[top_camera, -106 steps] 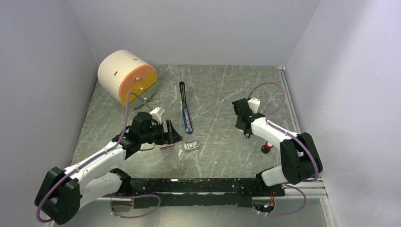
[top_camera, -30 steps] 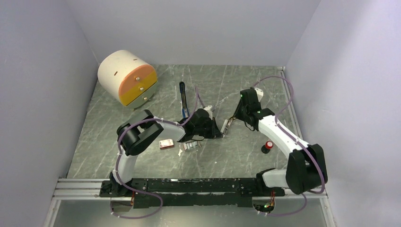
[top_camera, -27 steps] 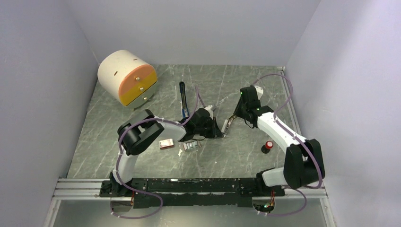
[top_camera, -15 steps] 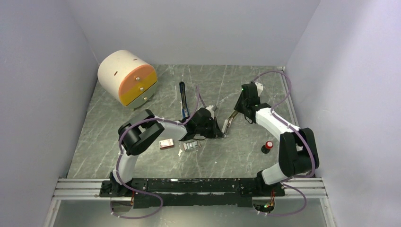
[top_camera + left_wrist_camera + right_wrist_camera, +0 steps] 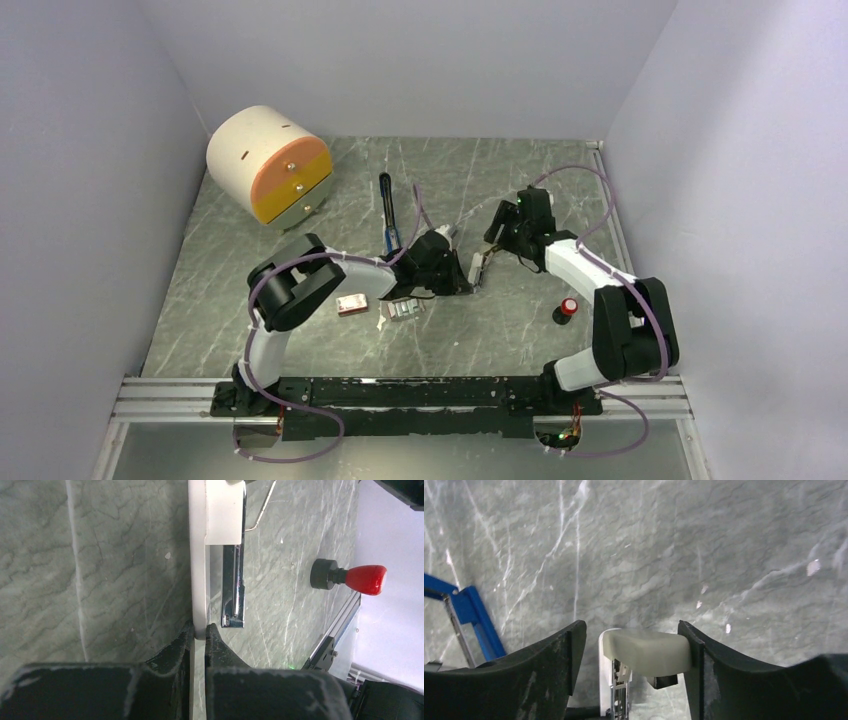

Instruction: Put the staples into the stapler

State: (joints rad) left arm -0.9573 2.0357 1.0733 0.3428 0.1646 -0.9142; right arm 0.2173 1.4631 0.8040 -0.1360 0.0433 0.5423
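Left gripper (image 5: 199, 630): fingers together, clamped on the thin edge of the pale bar (image 5: 199, 555), at its near end in the wrist view. The bar runs straight away from my fingers. A metal channel (image 5: 234, 590) lies along its right side, with a thin wire loop past it.

Right gripper (image 5: 631, 627): fingers apart, straddling the other end of the same bar. There's a gap on the left finger's side. The right finger looks to be against the bar, but I can't tell if it's pressing. Not a grip.

From above, the two grippers face each other mid-table (image 5: 500, 330) with the bar bridging them, left gripper on the near-left end and right gripper on the far-right end.

Stapler (image 5: 387, 205): the blue one, on the table left of the bar, lying open lengthwise with its black arm pointing to the back wall. My left arm covers its near end. Neither gripper touches it. A blue corner of it shows at the left edge of the right wrist view.

Staples (image 5: 403, 310): a small grey block on the table, just near-side of my left wrist and near the stapler's covered end. Not held.

Small pink-red box (image 5: 351, 304): just left of the staples, apart from them.

Red-capped black cylinder (image 5: 567, 308): upright beside my right forearm.

Cream and orange drum (image 5: 268, 163): far-left corner, well apart from everything.
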